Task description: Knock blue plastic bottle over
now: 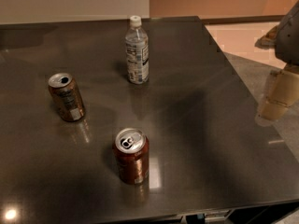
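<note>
The blue plastic bottle [137, 50] stands upright at the back middle of the dark table [201, 106]. It is clear, with a white cap and a white-bluish label. My gripper [276, 99] hangs at the far right of the view, over the table's right edge. It is well to the right of the bottle and in front of it, and touches nothing. Part of the arm above the gripper is cut off by the frame.
A gold-brown soda can [67, 97] stands upright at the left. A reddish-brown soda can [131, 156] stands upright at the front middle. The table's right edge runs diagonally under the gripper, with light floor beyond it.
</note>
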`<state>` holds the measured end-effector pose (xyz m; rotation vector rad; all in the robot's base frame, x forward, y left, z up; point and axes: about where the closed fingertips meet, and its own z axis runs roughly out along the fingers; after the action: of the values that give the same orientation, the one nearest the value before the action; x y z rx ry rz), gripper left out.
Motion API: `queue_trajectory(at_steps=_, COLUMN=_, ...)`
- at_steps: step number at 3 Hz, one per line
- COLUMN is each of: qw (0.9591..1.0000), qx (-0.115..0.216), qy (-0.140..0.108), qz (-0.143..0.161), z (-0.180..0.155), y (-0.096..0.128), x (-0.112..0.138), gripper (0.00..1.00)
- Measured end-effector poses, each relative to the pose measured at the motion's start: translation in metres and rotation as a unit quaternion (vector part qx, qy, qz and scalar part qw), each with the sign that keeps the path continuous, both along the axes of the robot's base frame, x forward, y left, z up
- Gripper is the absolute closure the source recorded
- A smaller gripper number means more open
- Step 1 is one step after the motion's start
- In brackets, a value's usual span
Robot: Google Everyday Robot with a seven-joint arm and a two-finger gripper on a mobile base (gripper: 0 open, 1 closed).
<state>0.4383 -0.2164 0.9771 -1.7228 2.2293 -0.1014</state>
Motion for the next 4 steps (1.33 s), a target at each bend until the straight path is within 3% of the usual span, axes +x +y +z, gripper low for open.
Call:
queue_trajectory(at_steps=1, qw=1.0000, qx=0.001, qy=-0.001, qz=0.000, z=0.001, y=0.001, x=0.001, gripper=0.00)
queue_trajectory(at_steps=2, qw=0.9996, qx=0.028, qy=-0.004, qz=0.006, z=0.000, y=0.013, x=0.026, gripper=0.00)
queue_trajectory(at_steps=4, qw=0.9949, qx=0.099, qy=-0.011, qz=0.017, z=-0.014, y=0.055, x=0.105, gripper=0.00)
